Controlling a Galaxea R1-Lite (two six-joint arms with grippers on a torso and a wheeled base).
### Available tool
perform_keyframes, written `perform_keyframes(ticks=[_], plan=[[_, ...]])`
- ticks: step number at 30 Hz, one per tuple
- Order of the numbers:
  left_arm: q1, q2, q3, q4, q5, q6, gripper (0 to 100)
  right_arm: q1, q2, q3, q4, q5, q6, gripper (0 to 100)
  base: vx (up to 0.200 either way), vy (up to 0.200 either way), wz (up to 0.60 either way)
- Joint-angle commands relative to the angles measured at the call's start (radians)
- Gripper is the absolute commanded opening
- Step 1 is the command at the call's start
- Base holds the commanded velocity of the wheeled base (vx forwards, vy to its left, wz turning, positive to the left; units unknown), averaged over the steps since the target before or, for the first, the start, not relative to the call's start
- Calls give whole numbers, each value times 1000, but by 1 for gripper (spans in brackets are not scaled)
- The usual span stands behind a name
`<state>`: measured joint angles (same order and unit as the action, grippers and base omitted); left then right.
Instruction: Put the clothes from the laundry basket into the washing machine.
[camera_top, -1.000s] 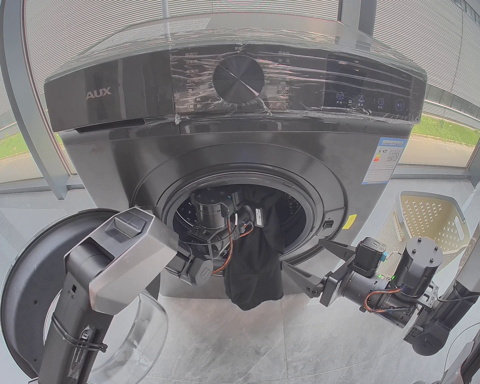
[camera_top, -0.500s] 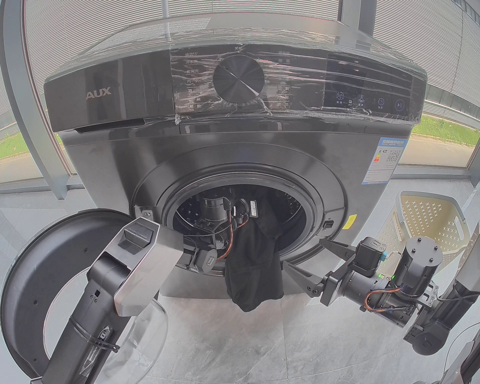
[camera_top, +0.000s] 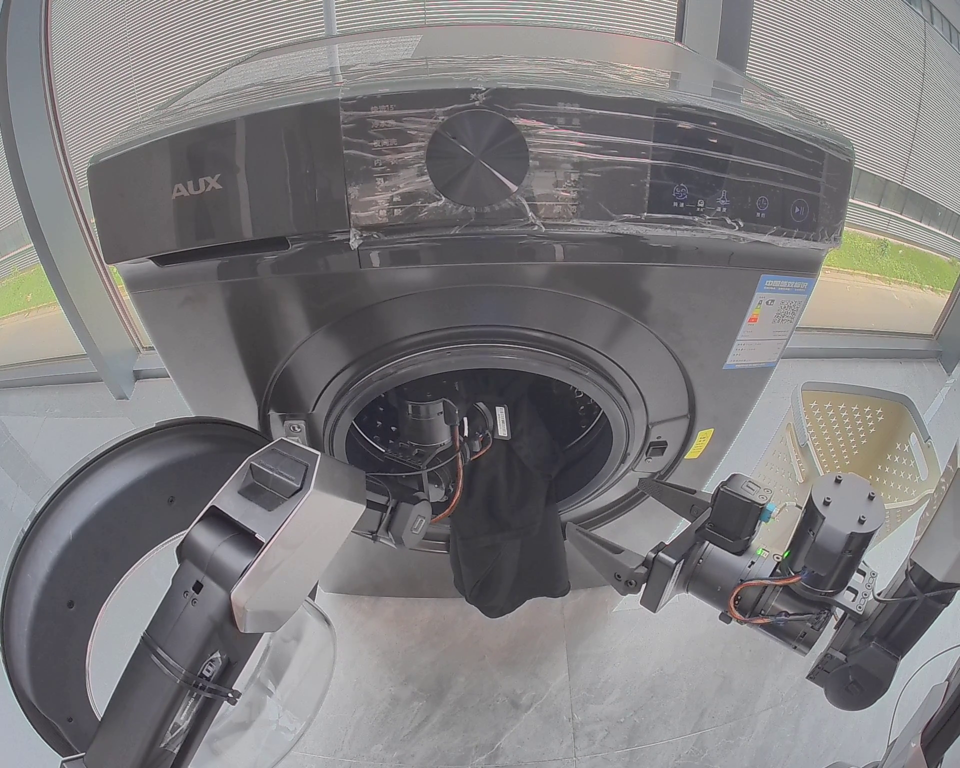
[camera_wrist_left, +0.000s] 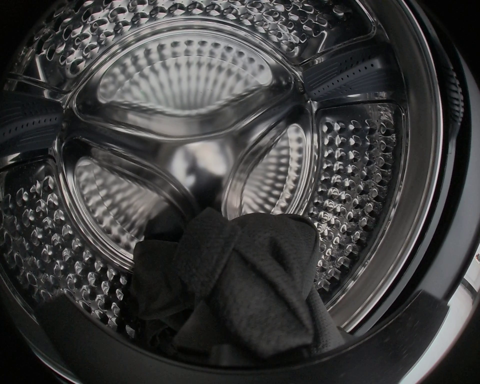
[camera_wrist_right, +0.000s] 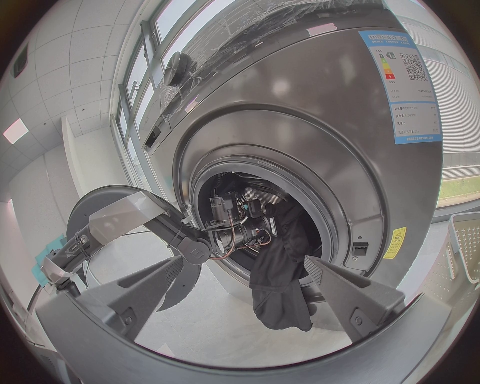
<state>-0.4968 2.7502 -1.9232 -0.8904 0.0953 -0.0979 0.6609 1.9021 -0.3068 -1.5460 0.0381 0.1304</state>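
We find the dark grey front-loading washing machine (camera_top: 250, 330) with its round glass-fronted door (camera_top: 90, 540) swung wide open to the robot's left. Clear plastic film (camera_top: 590, 170) is wrapped over its control panel.

A black knitted garment (camera_top: 505, 540) lies across the lower lip of the opening. Part of it is bunched on the floor of the shiny perforated steel drum (camera_wrist_left: 350, 165), just inside the mouth. The rest hangs down the machine's front panel, its hem close above the pale grey stone-tiled floor (camera_top: 480, 680). From the left wrist view we see only this dark cloth in the drum, heaped at the near edge.

The left gripper (camera_top: 455, 425) is inside the opening, just beside the garment's upper folds. We cannot tell whether it grips the cloth or has let go.

The right gripper (camera_top: 605, 507) hangs outside the machine, low and to the right of the opening. It is spread wide with nothing between its jaws, near the hanging cloth but apart from it.

The cream perforated plastic laundry basket (camera_top: 860, 440) stands on the floor at the machine's right, upright, its holed inner wall seen from above.
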Motion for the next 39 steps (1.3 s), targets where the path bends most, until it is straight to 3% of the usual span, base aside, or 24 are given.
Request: perform_keyframes(ticks=[1,9,14,17,19,39], plan=[[1,-30,41,-1,-2,1,100,0,2,0,0,0,0,100,0,0,0],[-8,-167,282,13,-28,6,100,5,9,0,0,0,0,100,0,0,0],[-32,-281,523,73,-129,12,100,8,9,0,0,0,0,100,0,0,0],[-43,-288,586,68,-154,27,100,9,8,0,0,0,0,100,0,0,0],[-46,-287,602,64,-164,38,100,11,8,-2,0,-1,0,100,0,0,0],[-60,-192,524,54,-170,38,100,11,9,0,0,-1,0,100,0,0,0]])
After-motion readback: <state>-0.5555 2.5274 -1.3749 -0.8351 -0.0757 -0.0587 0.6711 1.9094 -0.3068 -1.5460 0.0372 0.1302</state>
